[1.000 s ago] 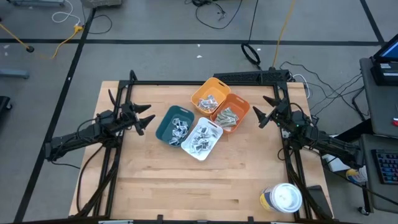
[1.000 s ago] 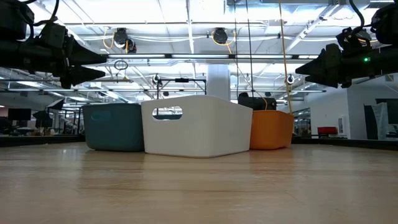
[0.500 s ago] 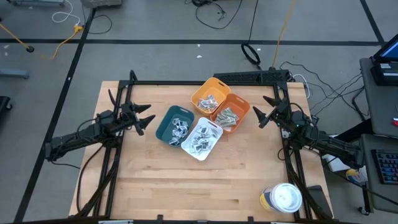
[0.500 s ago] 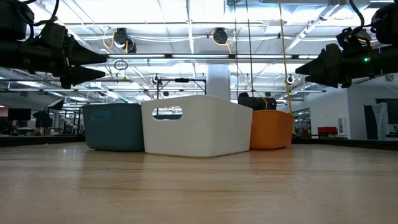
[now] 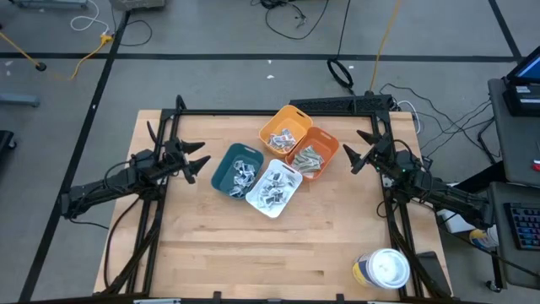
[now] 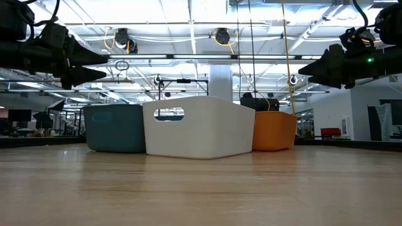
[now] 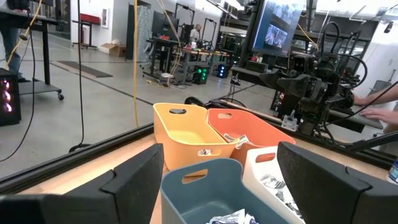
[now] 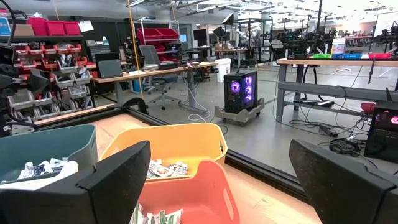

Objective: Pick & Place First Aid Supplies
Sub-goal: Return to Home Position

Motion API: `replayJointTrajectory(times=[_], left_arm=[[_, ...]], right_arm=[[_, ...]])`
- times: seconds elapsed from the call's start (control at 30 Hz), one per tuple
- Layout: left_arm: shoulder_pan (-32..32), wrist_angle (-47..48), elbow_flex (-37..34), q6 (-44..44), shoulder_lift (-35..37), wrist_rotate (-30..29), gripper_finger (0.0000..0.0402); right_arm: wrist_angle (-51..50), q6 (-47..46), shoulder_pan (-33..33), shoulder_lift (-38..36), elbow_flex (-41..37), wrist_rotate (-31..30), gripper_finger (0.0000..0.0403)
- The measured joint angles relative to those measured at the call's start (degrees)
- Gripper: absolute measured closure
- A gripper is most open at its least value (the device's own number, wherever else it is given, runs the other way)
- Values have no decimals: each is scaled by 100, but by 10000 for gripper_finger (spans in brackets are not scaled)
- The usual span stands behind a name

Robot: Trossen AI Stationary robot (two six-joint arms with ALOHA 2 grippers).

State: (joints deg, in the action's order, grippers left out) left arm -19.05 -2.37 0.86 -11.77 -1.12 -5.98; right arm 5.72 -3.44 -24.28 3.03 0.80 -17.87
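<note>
No visible change vs 1 s ago. Left gripper (image 5: 202, 154) & right gripper (image 5: 348, 160): same spots, same finger spread. Packets (image 5: 272, 189) in bins (image 5: 298, 178) unmoved.

First aid supplies (image 5: 272, 190), all binned, in a four-bin cluster at table centre. Crumpled white packets (image 5: 245, 173) heaped in teal bin (image 5: 218, 173) at 9 o'clock; likewise in white bin (image 5: 292, 197) at 6 and yellow bin (image 5: 272, 128) at 12. Grey-green strips (image 5: 308, 158) in orange bin (image 5: 327, 143) at 3.
</note>
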Motion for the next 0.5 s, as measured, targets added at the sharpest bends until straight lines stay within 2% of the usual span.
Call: replayJointTrajectory(times=[0.33, 0.5], left_arm=[[0, 0, 0, 0, 1, 0, 69], [0, 0, 0, 0, 1, 0, 75]], right_arm=[[0, 1, 1, 1, 1, 0, 26], [0, 2, -1, 2, 1, -2, 26]])
